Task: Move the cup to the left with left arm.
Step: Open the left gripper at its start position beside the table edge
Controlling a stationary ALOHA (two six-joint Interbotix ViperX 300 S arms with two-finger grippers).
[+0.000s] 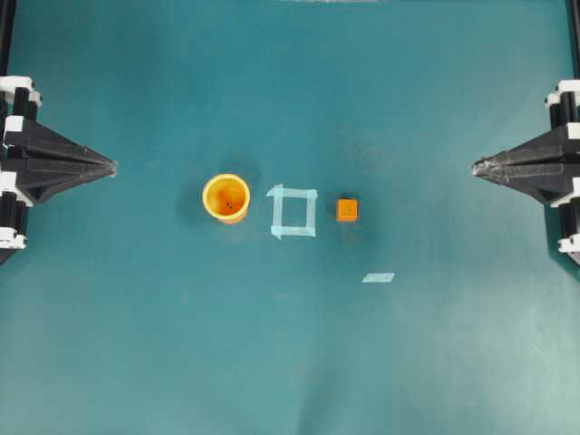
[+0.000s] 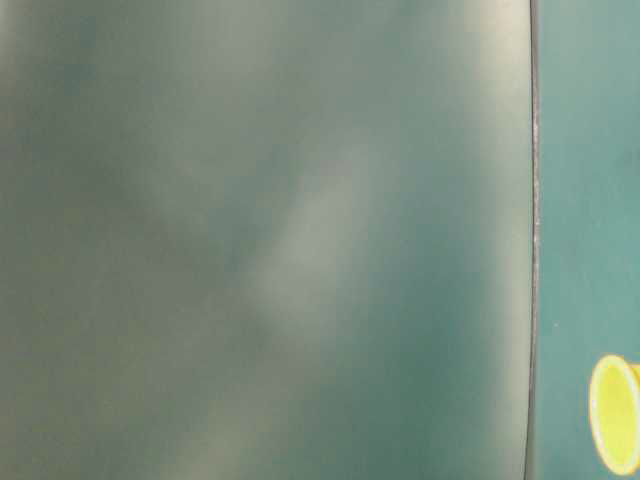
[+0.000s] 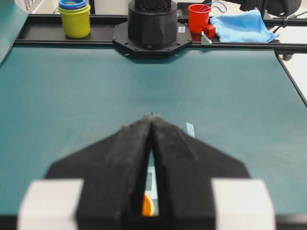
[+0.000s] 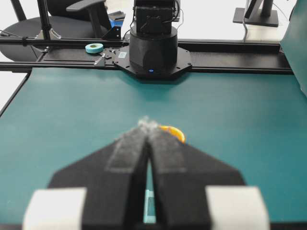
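Seen from overhead, the cup (image 1: 226,197) stood upright on the teal table (image 1: 290,362), just left of a square outline of pale tape (image 1: 294,211). A small orange cube (image 1: 347,209) sat just right of that square, and a loose strip of tape (image 1: 378,277) lay nearer the bottom edge. My left gripper (image 1: 111,167) waited at the left edge, well apart from the cup, its two pointed fingers pressed together to a tip and holding nothing. My right gripper (image 1: 477,167) mirrored it at the right edge, jaws likewise closed and empty. From my left wrist camera, the fingers (image 3: 125,158) met in a thin seam, and a sliver of the orange cup showed through the gap low down. The table-level view was mostly a blurred teal surface, with the cup's lighter rim (image 2: 614,414) at the lower right corner.
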